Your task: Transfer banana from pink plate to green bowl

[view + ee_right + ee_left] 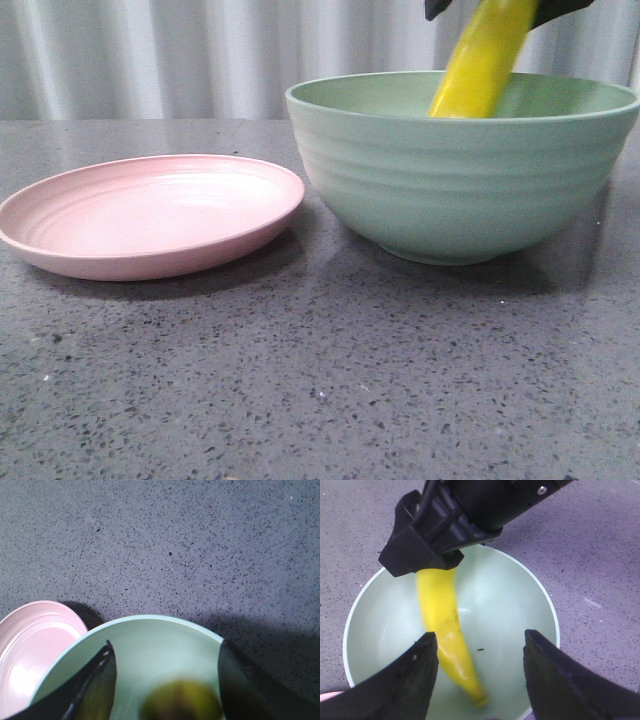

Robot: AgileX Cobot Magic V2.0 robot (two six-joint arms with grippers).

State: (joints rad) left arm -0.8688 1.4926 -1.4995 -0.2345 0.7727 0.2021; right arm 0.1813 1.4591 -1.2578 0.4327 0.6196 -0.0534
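The yellow banana (480, 65) hangs steeply over the green bowl (450, 190), its lower end inside the bowl and blurred. My right gripper (165, 650) is above it with its fingers (555, 8) spread apart. The banana's top (180, 702) sits loose between them, with a gap on one side. In the left wrist view the banana (442, 615) reaches from the right gripper (445, 525) down toward the bowl's floor (520, 605). My left gripper (479, 640) is open and empty above the bowl. The pink plate (150, 215) is empty, left of the bowl.
The plate and bowl stand close together on a dark speckled grey tabletop (320, 380). A pale pleated curtain (150, 50) hangs behind the table. Both arms are crowded over the bowl.
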